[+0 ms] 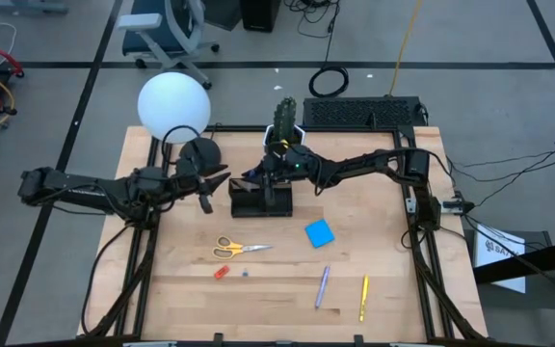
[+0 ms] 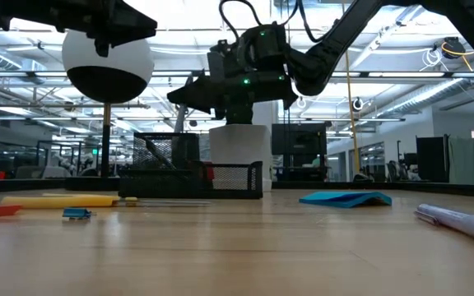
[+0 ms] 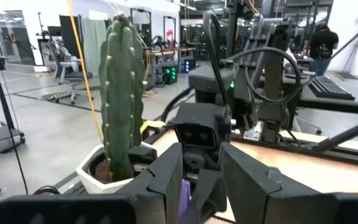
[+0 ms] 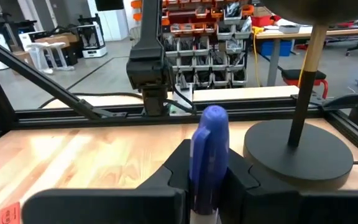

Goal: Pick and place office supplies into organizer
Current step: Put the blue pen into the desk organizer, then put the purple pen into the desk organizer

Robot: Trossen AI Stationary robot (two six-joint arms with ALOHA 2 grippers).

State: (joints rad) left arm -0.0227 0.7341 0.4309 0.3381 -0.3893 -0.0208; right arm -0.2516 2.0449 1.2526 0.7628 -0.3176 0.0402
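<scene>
Nearest the low camera we see a pale pen point(image 2: 459, 222) lying on the bench point(image 1: 374, 207), with the blue sticky-note pad point(image 2: 344, 198) a little farther back. From above, that pad point(image 1: 320, 232) lies near the middle of the bench, the purple pen point(image 1: 323, 285) and the yellow pen point(image 1: 363, 297) toward the near edge, and the yellow-handled scissors point(image 1: 237, 248) to their left with a small red-orange piece point(image 1: 221, 273) just beside them.

The black organizer point(image 1: 260, 200) stands toward the back of the bench, in front of the cactus point(image 1: 284, 123) in its white pot. Our right gripper point(image 1: 270, 180) hangs directly over the organizer, its jaws pinching a blue-purple pen point(image 4: 207, 155) that stands upright between them. Our left gripper point(image 1: 212, 187) waits just left of the organizer, beside the round lamp base point(image 1: 198, 152), pointing at the right gripper; its jaws are spread partway and hold nothing. A black keyboard point(image 1: 364, 111) lies behind the bench.
</scene>
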